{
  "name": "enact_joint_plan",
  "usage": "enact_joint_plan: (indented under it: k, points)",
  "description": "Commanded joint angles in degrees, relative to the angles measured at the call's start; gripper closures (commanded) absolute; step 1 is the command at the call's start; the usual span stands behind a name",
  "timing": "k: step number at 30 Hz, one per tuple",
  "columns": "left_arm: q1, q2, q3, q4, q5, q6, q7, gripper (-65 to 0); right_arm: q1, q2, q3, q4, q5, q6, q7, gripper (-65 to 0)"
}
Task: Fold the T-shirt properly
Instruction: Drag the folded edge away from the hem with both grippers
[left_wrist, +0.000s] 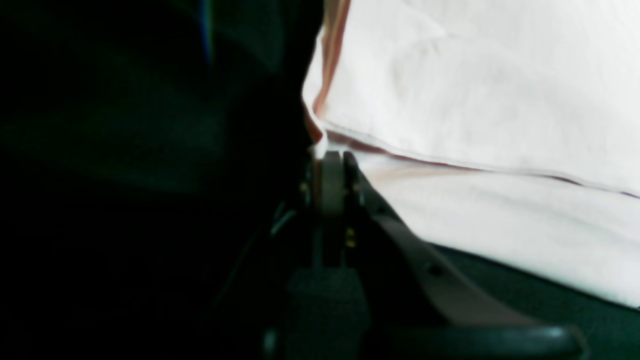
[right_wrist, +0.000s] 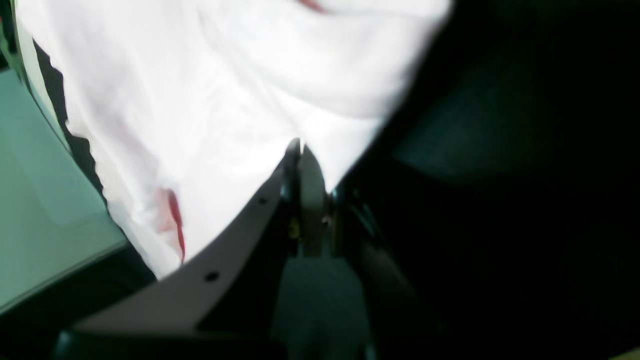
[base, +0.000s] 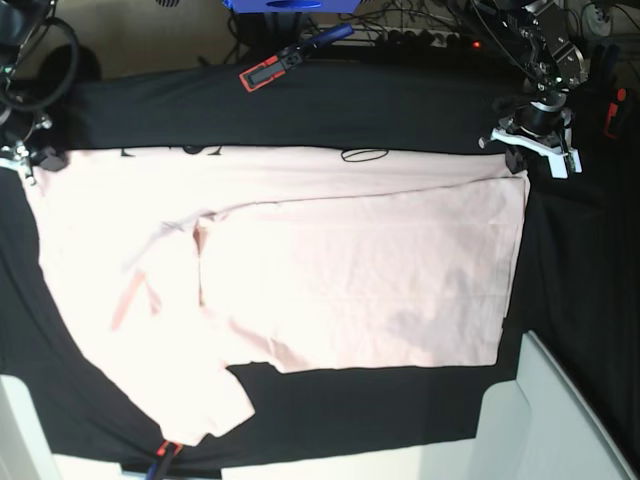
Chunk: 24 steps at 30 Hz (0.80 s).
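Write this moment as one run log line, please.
T-shirt: spread on black tablecloth, partly folded | left claw: shut on T-shirt corner | right claw: shut on T-shirt edge

My worktable is draped in a black tablecloth (base: 300, 110) that fills most of the base view and runs dark to the right edge. Along the top of that frame a strip of tan floor (base: 130, 35) shows, and a tangle of black cables (base: 420, 25) lies at the upper middle. Just beside it at the top centre sits a blue object (base: 285, 5), cut off by the frame. An orange-and-black clamp (base: 275, 68) grips the cloth's far edge at upper left of centre. Pale panels (base: 560, 420) stand at the lower right and lower left corners. The light is bright and even.
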Motion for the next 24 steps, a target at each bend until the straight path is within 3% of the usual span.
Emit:
enact_joint_plan:
  k: [1, 13, 21, 24]
  points:
    - [0.54, -0.02, -0.15, 0.61, 0.91, 1.2, 0.85, 0.0, -0.12, 1.62, 0.51, 1.0, 0.36, 0.36, 1.39, 0.0]
    - [5.82, 4.2, -0.33, 9.93, 1.35, 1.2, 0.85, 0.0, -2.05, 3.64, 2.54, 0.91, 0.27, 0.71, 1.39, 0.0]
    - [9.6, 4.11, -0.42, 12.13, 1.26, 1.2, 0.85, 0.0, -3.63, 3.64, 2.54, 0.91, 0.36, 0.89, 0.95, 0.0]
    - [9.86, 4.02, -0.42, 12.3, 1.26, 1.2, 0.85, 0.0, -4.51, 3.64, 2.36, 0.91, 0.36, 2.65, 0.95, 0.0]
